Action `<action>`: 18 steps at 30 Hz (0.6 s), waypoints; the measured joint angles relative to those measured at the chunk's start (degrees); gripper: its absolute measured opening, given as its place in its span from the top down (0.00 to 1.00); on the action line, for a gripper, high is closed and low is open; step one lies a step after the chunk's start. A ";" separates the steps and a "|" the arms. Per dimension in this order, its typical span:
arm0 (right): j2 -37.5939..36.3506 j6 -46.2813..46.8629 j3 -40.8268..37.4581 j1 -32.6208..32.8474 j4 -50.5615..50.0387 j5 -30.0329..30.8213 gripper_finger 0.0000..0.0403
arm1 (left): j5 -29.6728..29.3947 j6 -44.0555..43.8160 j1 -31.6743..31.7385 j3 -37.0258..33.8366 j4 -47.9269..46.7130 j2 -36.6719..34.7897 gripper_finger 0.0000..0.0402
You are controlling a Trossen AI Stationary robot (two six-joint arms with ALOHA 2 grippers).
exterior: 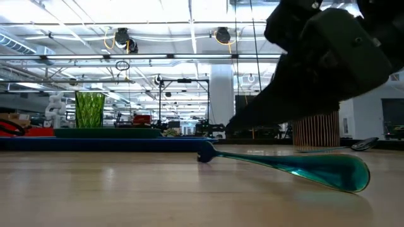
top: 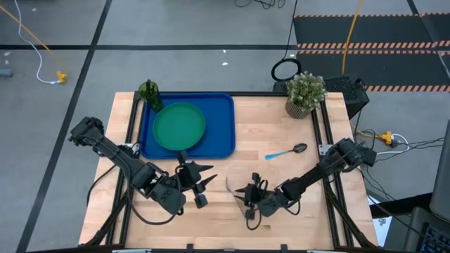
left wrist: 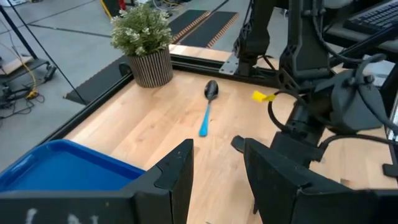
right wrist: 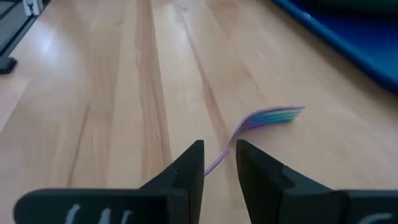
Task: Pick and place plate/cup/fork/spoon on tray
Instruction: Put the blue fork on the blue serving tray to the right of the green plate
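Observation:
The blue tray (top: 223, 119) lies at the table's far left. The green plate (top: 179, 128) rests flat in it, and the dark-green cup (top: 149, 93) stands upright at its far left corner. The spoon (top: 287, 151) lies flat on the wood right of the tray. The fork (right wrist: 273, 116) lies on the table near the front edge (exterior: 297, 165). My right gripper (right wrist: 219, 152) is low over it and open, one finger on each side of the fork's handle (right wrist: 217, 160). My left gripper (top: 202, 184) hangs open above the table near the tray's near edge, with nothing in it.
A potted plant (top: 305, 93) in a ribbed pot stands at the far right corner. Black frame rails (top: 325, 133) run along the table's sides. Bare wood lies between the tray and the spoon.

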 joint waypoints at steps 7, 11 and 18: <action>3.74 4.62 6.06 0.60 -3.76 2.70 0.79 | -0.01 1.03 0.00 0.00 0.04 -0.02 0.64; 4.87 11.31 11.67 0.51 -18.13 4.03 0.79 | 0.00 0.99 0.00 0.00 -0.01 -0.02 0.64; 5.11 14.79 14.74 0.53 -27.32 5.80 0.79 | 0.18 1.20 0.00 0.00 -0.07 -0.02 0.64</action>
